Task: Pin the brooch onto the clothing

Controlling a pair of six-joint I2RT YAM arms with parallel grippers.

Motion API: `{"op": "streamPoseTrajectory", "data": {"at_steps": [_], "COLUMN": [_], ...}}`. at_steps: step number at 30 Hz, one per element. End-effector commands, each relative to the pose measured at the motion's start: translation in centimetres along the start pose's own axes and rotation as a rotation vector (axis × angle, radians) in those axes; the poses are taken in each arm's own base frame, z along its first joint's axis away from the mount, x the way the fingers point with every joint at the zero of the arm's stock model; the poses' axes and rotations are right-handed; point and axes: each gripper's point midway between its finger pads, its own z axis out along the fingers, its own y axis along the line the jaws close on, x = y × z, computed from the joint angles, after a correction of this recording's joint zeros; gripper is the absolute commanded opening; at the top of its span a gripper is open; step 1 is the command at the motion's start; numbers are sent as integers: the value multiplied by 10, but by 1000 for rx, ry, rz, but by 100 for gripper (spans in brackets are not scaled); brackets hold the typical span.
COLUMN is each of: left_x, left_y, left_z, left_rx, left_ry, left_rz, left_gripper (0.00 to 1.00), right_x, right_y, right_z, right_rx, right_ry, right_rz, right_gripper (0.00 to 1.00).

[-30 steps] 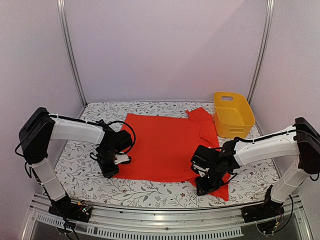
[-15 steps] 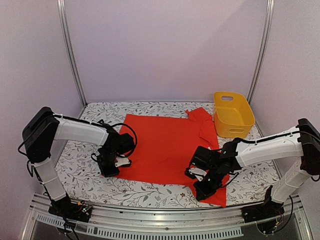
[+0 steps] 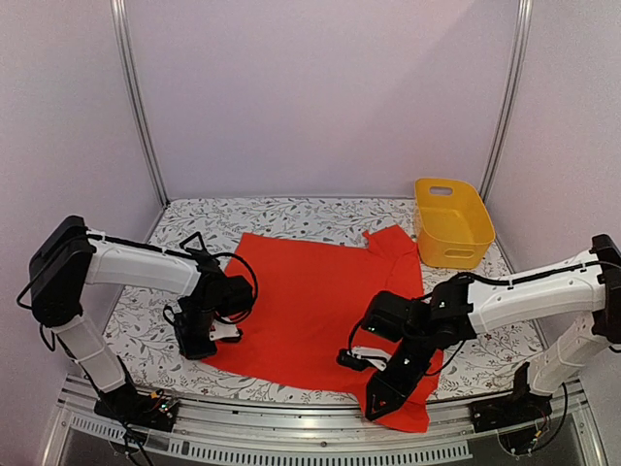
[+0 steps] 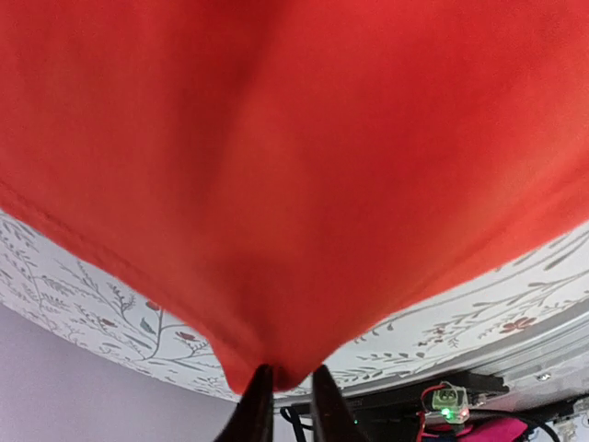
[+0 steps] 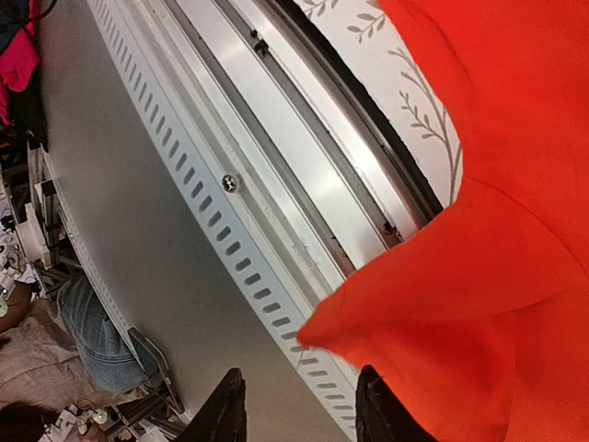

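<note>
Two arms reach the near hem of the red T-shirt (image 3: 310, 282), spread on the flowered table (image 3: 291, 216) near a yellow basket (image 3: 451, 228). Left wrist view: the left gripper (image 4: 285, 401) pinches the shirt's edge. Right wrist view: the right gripper (image 5: 299, 410) stands spread, with a shirt corner just beyond its tips.

The clothing (image 3: 310, 291) is lying across the middle of the table (image 3: 291, 216), its near right corner reaching past the front edge. The basket (image 3: 448, 254) is standing behind it on the right, just beside a sleeve.
</note>
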Motion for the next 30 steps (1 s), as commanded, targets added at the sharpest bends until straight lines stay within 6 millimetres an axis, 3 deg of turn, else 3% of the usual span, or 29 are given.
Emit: {"op": "streamPoseTrajectory", "data": {"at_steps": [1,4,6,9,12,15,19,22,24,30], "left_x": [8,13,8,-17,-62,-108,-146,-165,-172,-157], "left_y": [3,14,24,53,103,142,179,191,188,160], "left_z": [-4,-8,-16,-38,-64,-74,-74,-66,-48,21], "left_rx": [-33,-99,-143,-256,-379,-365,-387,-414,-379,-312], "left_ry": [19,46,36,-52,-212,-374,-456,-478,-461,-301], "left_rz": [-5,-18,-35,-100,-232,-371,-461,-472,-467,-409], "left_gripper": [38,51,52,53,55,55,51,51,51,50], "right_x": [-18,-38,-59,-88,-106,-136,-170,-183,-184,-171], "right_y": [11,21,7,-49,-114,-142,-184,-222,-247,-302], "right_z": [-11,-38,-62,-104,-135,-143,-147,-151,-143,-129], "right_rx": [14,16,57,202,337,376,500,624,652,806], "right_ry": [-42,-131,-226,-394,-529,-606,-621,-598,-560,-447], "right_rz": [-46,-69,-25,143,317,331,313,329,355,393], "right_gripper": [48,57,59,59,44,30,17,10,8,6]}}
